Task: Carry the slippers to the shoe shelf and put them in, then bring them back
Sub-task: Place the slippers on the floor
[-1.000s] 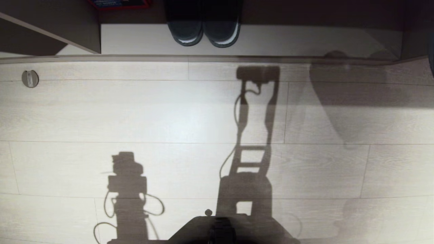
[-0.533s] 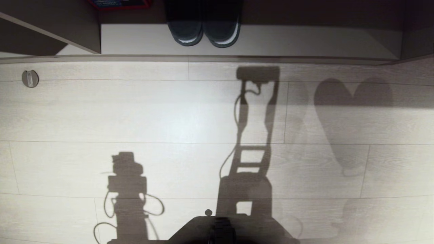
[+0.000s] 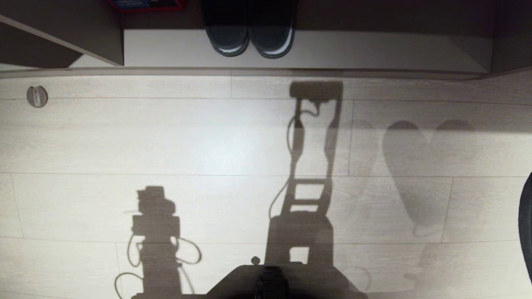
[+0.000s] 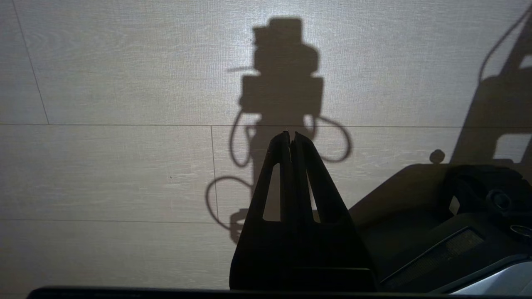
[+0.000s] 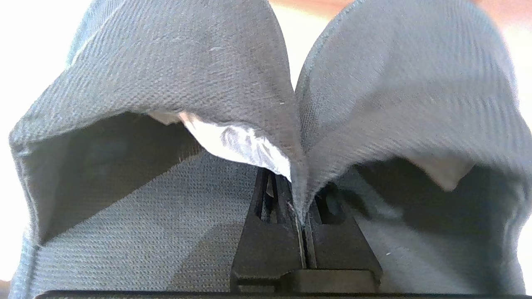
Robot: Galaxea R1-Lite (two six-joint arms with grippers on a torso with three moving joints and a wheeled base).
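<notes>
In the right wrist view the two blue-grey fabric slippers [image 5: 174, 83] hang side by side, and my right gripper [image 5: 300, 203] is shut on their inner strap edges, pinched together between its fingers. Their heart-shaped shadow [image 3: 419, 166] lies on the floor at the right of the head view, where a dark sliver [image 3: 527, 224] shows at the right edge. The shoe shelf [image 3: 353, 52] runs along the far side, its pale base board lit and an upright divider [image 3: 95, 41] at its left. My left gripper [image 4: 291, 135] hangs shut and empty over the floor.
A darker closed-toe pair with white rims [image 3: 249, 39] sits in the shelf's middle cubby. A red-edged item [image 3: 145, 4] lies in the cubby further left. A round metal fitting [image 3: 37, 96] is set in the pale plank floor. My base [image 3: 270, 284] is at the near edge.
The slippers' shadow has slid from the shelf's front edge down the floor towards me. A dark edge has come into view at the right. The left arm stays still.
</notes>
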